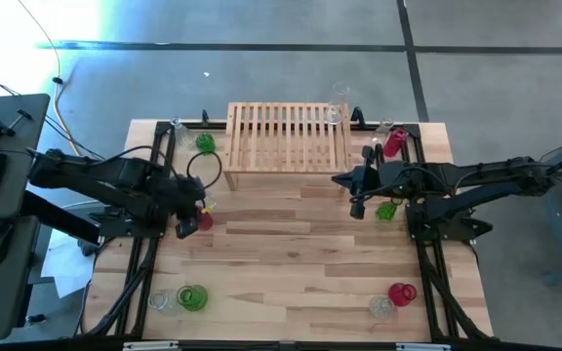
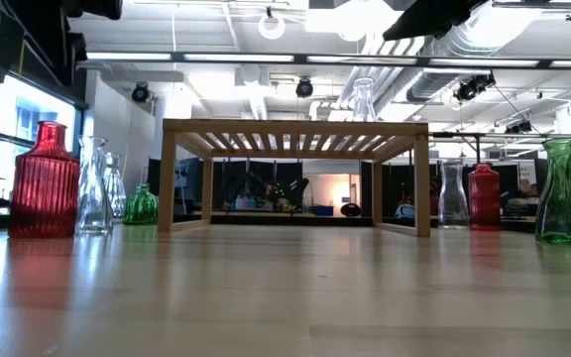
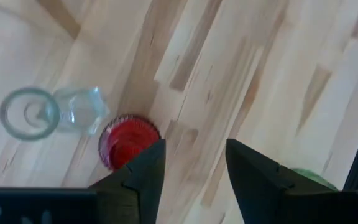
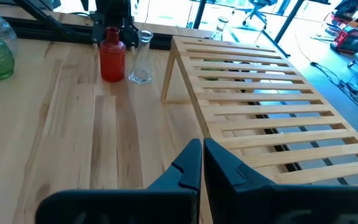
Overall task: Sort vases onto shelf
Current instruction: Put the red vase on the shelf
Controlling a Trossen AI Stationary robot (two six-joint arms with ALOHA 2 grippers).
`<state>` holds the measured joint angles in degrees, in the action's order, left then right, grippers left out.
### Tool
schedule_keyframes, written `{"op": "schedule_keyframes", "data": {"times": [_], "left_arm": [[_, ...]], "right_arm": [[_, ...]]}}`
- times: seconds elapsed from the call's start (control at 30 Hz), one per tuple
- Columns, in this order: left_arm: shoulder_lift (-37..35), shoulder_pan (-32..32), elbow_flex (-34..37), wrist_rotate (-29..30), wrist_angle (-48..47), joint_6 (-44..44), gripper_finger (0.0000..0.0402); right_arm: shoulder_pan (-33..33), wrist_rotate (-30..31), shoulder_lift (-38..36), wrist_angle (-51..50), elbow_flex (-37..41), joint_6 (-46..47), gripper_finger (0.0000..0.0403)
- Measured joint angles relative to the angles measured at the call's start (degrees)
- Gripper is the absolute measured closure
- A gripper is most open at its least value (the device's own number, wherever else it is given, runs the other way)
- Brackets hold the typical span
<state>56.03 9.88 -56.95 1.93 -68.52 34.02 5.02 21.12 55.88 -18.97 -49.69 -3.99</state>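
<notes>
The shelf stands at the table's far middle, and a clear vase rests on its slatted top near the right end. My left gripper is open, pointing down above a red vase and a clear vase; both stand on the table left of centre. The red vase lies beside one finger, not between the two. My right gripper is shut, holds nothing and hovers by the shelf's near right corner. A green vase stands under the right arm.
More vases stand around the table. A green and a clear one are far left, a red one far right. Green and clear stand near left, red and clear near right. The table's middle is bare planks.
</notes>
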Motion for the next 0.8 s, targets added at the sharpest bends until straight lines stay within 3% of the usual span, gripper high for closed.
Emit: {"op": "schedule_keyframes", "data": {"times": [0.27,0.47,0.6,0.8], "left_arm": [[2.7,1.3,-0.6,-2.8,-1.9,0.3,0.0235],[3.4,2.7,-0.6,-2.7,1.1,-1.6,0.0239],[3.4,3.0,0.9,-2.3,11.1,-5.4,0.0255],[2.9,2.3,7.3,-3.0,34.1,-15.8,0.0305]], "right_arm": [[0.2,3.3,0.0,-2.7,0.0,0.5,0.0402],[-3.1,20.7,-1.2,-12.0,0.0,7.7,0.0388],[-9.7,23.1,-3.6,-21.6,0.0,14.9,0.0344],[-22.4,19.0,-6.4,-29.2,0.0,19.4,0.0264]]}}
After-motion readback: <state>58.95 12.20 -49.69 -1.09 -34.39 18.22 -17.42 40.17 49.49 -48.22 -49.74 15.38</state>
